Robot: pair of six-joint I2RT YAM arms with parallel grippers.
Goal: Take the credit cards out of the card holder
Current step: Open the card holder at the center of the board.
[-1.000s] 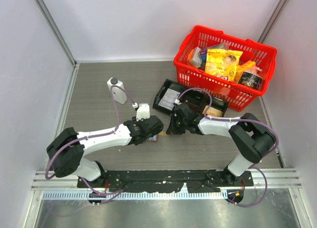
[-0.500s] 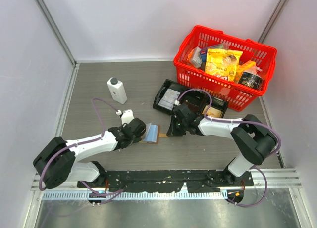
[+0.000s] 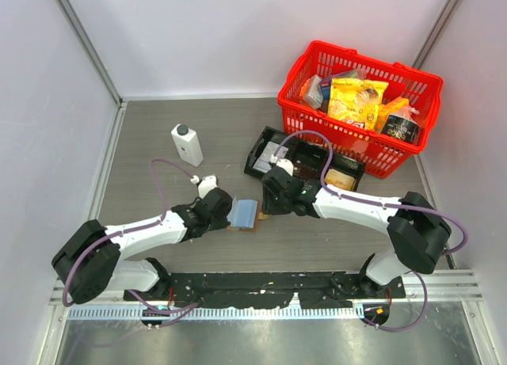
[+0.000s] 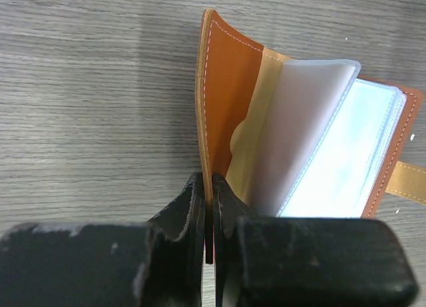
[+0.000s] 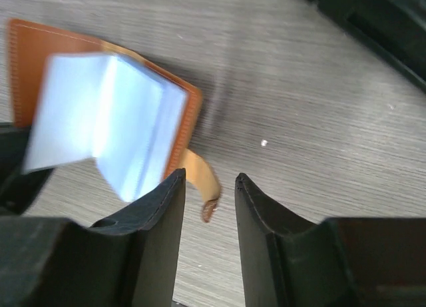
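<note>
The card holder [image 3: 245,214] lies open on the table between my two grippers, brown cover down, pale bluish pockets fanned up. My left gripper [image 3: 225,211] is shut on the raised edge of its brown cover [image 4: 225,87], fingertips [image 4: 193,194] pinching the leather. Whether credit cards sit in the pockets [image 4: 333,154] I cannot tell. My right gripper [image 5: 210,180] is open just right of the holder [image 5: 26,60], and the holder's little side tab [image 5: 198,170] curls between its jaws, untouched. Whitish flat cards [image 3: 273,154] lie in the black tray.
A black three-compartment tray [image 3: 252,161] stands behind the right gripper, also in the right wrist view [image 5: 379,27]. A red basket [image 3: 372,61] full of packets stands at the back right. A white bottle [image 3: 187,144] stands at the back left.
The left gripper drew back to the holder's left edge and closed on its cover. The right gripper rose and opened. The holder now lies uncovered and open.
</note>
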